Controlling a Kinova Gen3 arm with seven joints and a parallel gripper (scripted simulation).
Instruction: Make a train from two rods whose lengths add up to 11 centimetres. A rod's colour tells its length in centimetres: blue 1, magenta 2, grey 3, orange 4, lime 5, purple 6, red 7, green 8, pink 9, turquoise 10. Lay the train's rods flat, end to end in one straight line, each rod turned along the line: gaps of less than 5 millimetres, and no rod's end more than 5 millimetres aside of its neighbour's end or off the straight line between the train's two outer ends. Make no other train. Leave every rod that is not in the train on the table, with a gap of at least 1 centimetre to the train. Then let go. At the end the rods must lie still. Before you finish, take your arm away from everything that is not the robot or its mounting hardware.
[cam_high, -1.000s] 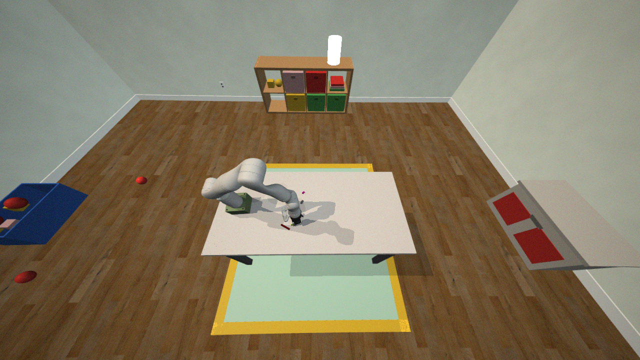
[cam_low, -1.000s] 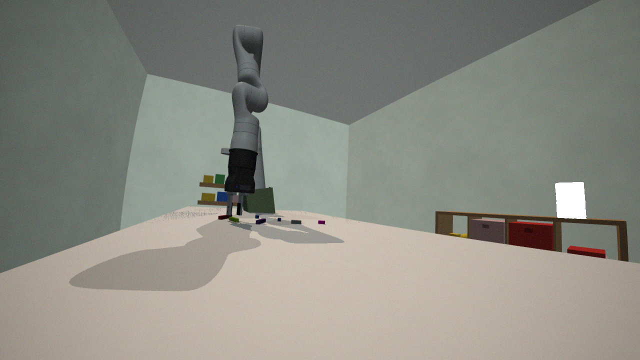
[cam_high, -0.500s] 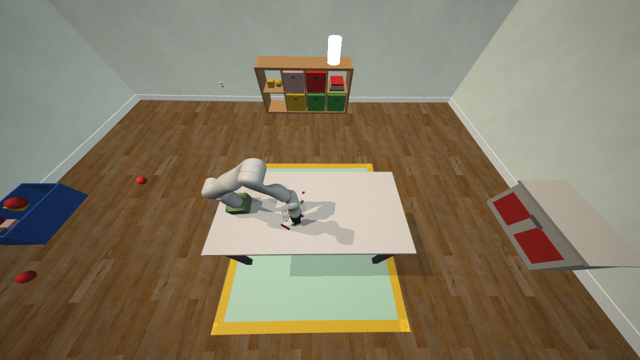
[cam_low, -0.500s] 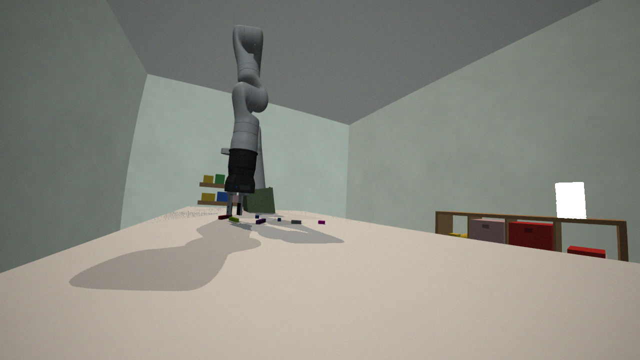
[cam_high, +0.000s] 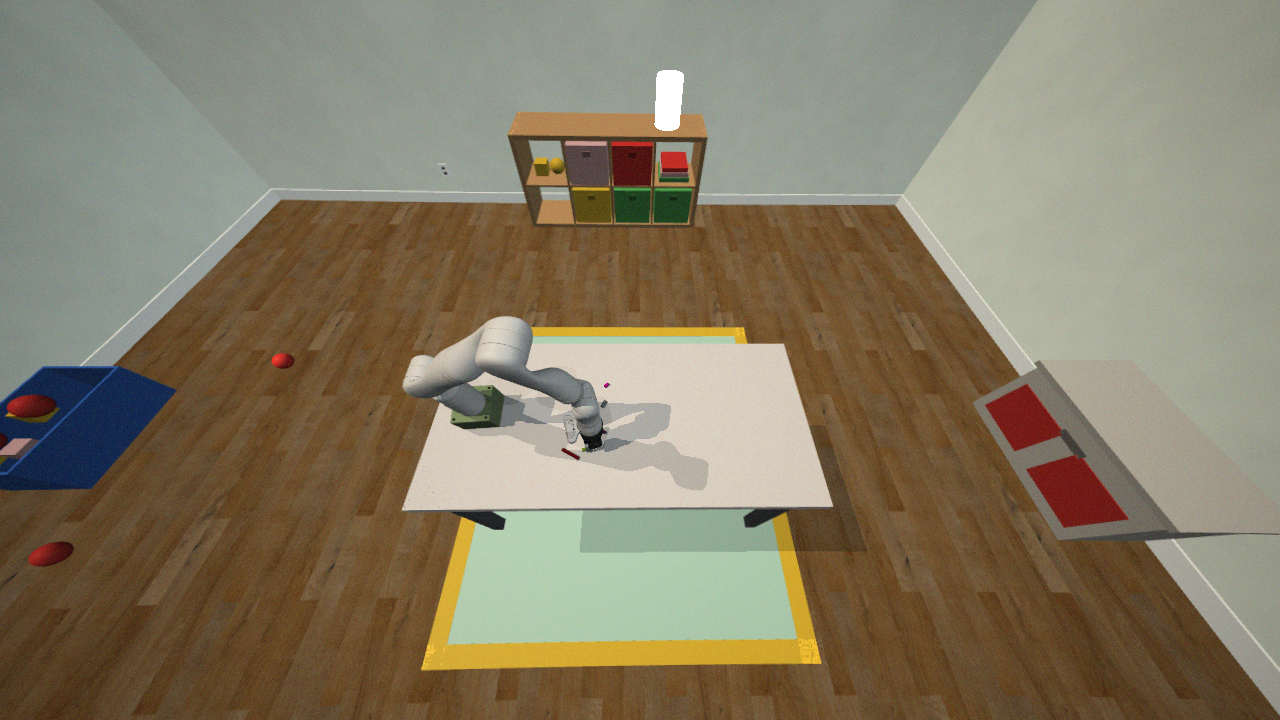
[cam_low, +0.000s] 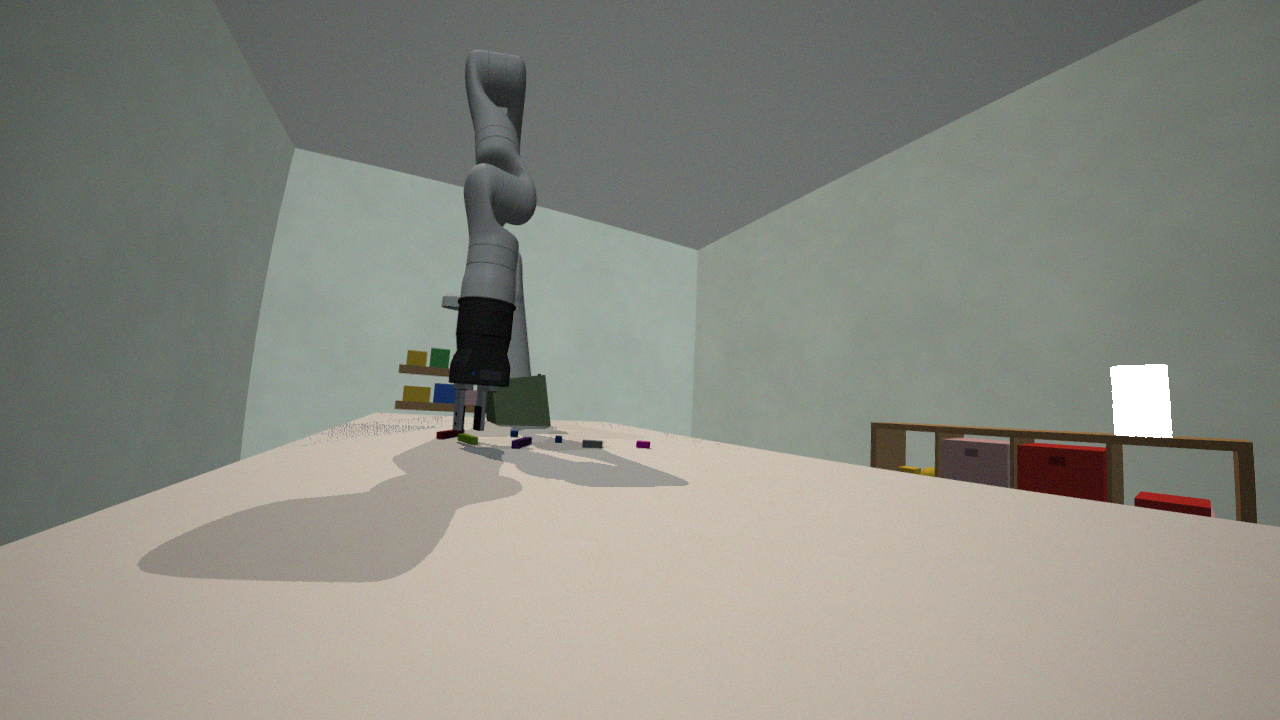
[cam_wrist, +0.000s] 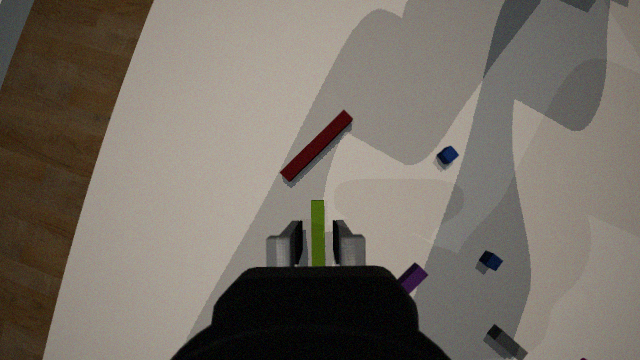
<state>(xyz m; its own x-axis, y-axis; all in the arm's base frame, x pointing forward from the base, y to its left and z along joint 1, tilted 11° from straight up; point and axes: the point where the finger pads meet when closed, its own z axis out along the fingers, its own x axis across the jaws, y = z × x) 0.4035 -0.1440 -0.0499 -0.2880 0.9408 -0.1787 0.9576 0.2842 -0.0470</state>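
Note:
My gripper (cam_wrist: 317, 235) (cam_low: 467, 422) (cam_high: 592, 441) is open and points straight down, low over the white table (cam_high: 716, 429). A lime rod (cam_wrist: 317, 220) (cam_low: 467, 438) lies flat on the table between the two fingers, with a small gap on each side. A red rod (cam_wrist: 316, 145) (cam_low: 447, 434) (cam_high: 569, 454) lies slanted just beyond the lime rod's far end, apart from it. A purple rod (cam_wrist: 413, 276) (cam_low: 520, 442) lies close by on the right; the gripper body hides part of it in the wrist view.
Two blue cubes (cam_wrist: 447, 154) (cam_wrist: 490, 260), a grey rod (cam_wrist: 505, 340) (cam_low: 591, 443) and a magenta rod (cam_low: 642, 444) (cam_high: 607, 383) lie farther right. The arm's green base (cam_high: 474, 407) stands at the table's left edge. The wood floor shows past the table's edge at the left of the wrist view.

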